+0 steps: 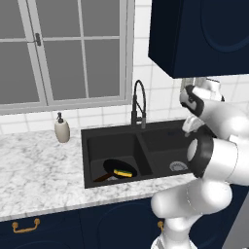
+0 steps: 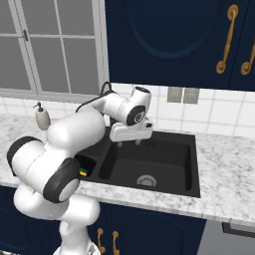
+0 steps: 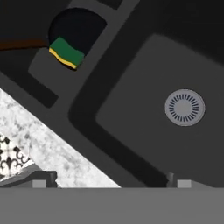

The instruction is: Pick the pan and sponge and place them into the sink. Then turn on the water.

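The black pan (image 1: 115, 167) lies in the left basin of the sink (image 1: 92, 133), its reddish-brown handle (image 3: 19, 44) pointing toward the front rim. The yellow-and-green sponge (image 1: 124, 172) rests on the pan's edge; in the hand view the sponge (image 3: 66, 53) sits green face up against the pan (image 3: 81, 27). My gripper (image 2: 129, 143) hangs open over the right basin, close to the divider, with nothing between its fingertips (image 3: 43, 177). The right basin's grey drain (image 3: 184, 107) lies below it. No blue stream runs from the black arched faucet (image 1: 139, 102).
A beige soap dispenser (image 1: 62, 129) stands on the marble counter (image 1: 39, 165) left of the sink. A window is behind the counter and dark blue cabinets (image 2: 169, 40) hang above. My own arm (image 2: 79, 129) covers part of the left basin in the right base view.
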You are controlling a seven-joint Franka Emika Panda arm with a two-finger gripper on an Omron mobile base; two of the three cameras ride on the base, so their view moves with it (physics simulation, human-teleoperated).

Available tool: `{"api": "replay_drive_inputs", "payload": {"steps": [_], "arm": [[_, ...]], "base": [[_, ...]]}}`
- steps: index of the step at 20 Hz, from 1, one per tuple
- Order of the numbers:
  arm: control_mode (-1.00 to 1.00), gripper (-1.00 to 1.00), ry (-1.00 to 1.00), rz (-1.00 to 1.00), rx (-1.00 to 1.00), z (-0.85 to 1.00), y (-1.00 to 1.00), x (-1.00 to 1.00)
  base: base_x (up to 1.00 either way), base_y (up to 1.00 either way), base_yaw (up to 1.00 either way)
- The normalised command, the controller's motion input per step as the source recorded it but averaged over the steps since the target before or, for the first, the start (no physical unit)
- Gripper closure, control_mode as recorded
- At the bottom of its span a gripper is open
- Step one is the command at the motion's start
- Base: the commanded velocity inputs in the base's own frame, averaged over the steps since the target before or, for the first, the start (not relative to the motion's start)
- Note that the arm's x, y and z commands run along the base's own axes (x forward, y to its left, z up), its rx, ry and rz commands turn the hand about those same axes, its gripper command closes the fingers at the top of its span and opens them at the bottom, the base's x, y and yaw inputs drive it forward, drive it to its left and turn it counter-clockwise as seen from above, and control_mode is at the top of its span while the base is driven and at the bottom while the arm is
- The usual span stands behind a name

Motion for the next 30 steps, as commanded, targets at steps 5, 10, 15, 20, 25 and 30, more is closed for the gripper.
{"api": "replay_drive_inputs", "payload": {"steps": [5, 10, 15, 20, 25, 30], "arm": [[-1.0, -1.0, 0.0, -0.18, 0.03, -0.13, -0.06, 0.0], [-1.0, -1.0, 0.0, -0.01, 0.0, -0.01, 0.0, 0.0], [-1.0, -1.0, -0.07, -0.18, 0.0, -0.22, 0.02, 0.37], [-1.0, -1.0, -0.23, -0.41, 0.03, -0.17, 0.04, 0.66], [-1.0, -1.0, -0.18, -0.29, 0.07, -0.08, 0.0, 0.43], [-1.0, -1.0, 0.01, -0.01, 0.03, -0.05, -0.07, 0.16]], "base": [[0.0, 0.0, 0.0], [0.0, 0.0, 0.0], [0.0, 0.0, 0.0], [0.0, 0.0, 0.0], [0.0, 0.0, 0.0], [0.0, 0.0, 0.0]]}}
